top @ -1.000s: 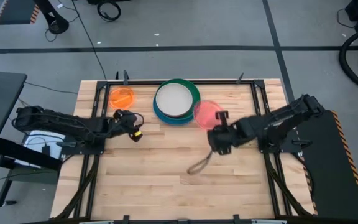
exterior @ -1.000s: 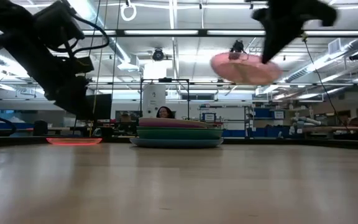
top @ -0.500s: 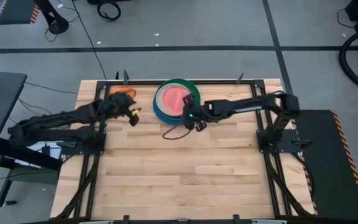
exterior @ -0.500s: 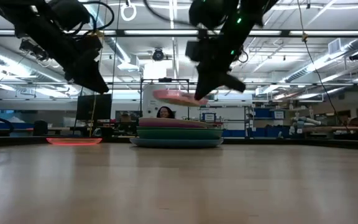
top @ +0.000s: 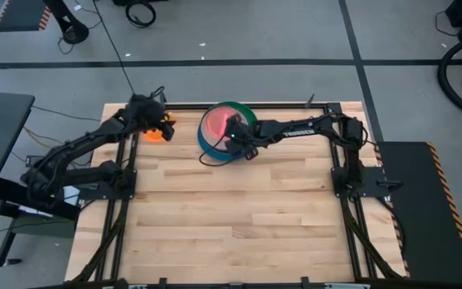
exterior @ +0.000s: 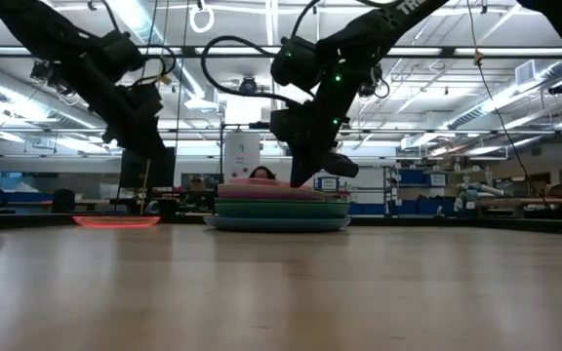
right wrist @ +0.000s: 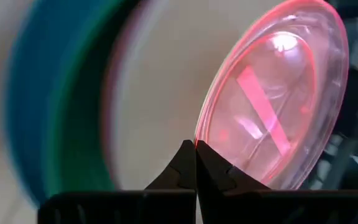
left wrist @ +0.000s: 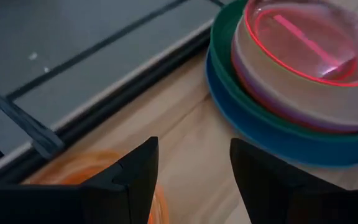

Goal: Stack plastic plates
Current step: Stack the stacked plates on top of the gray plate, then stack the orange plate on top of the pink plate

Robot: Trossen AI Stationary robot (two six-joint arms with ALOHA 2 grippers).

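A stack of plates (top: 205, 143) stands at the table's far middle, with blue at the bottom, then green, a purplish one and cream on top. It also shows in the low view (exterior: 276, 210) and the left wrist view (left wrist: 272, 134). The small translucent pink plate (top: 221, 124) is over the cream plate. My right gripper (top: 237, 144) is shut on it. My left gripper (top: 156, 125) is part open well above the small translucent orange plate (top: 159, 135), which lies flat on the table at the far left (left wrist: 67, 177). My right gripper pinches the pink plate's rim (right wrist: 197, 140) between its two shut fingers, at the plate's near right side. The fingers come slanting down from the table's right. The plate sits tilted over the cream plate (right wrist: 148, 93). I cannot tell whether its far side rests on it.
A dark metal frame (top: 183, 105) runs along the table's far edge and down both sides. A loose cable (top: 211, 159) hangs from my right arm beside the stack. The wooden table's near half (top: 231, 233) lies bare.
My right gripper has carried the pink plate toward the table's left and far edge and down, from beside the stack to just over the cream plate. My left gripper has gone toward the far edge, over the orange plate.
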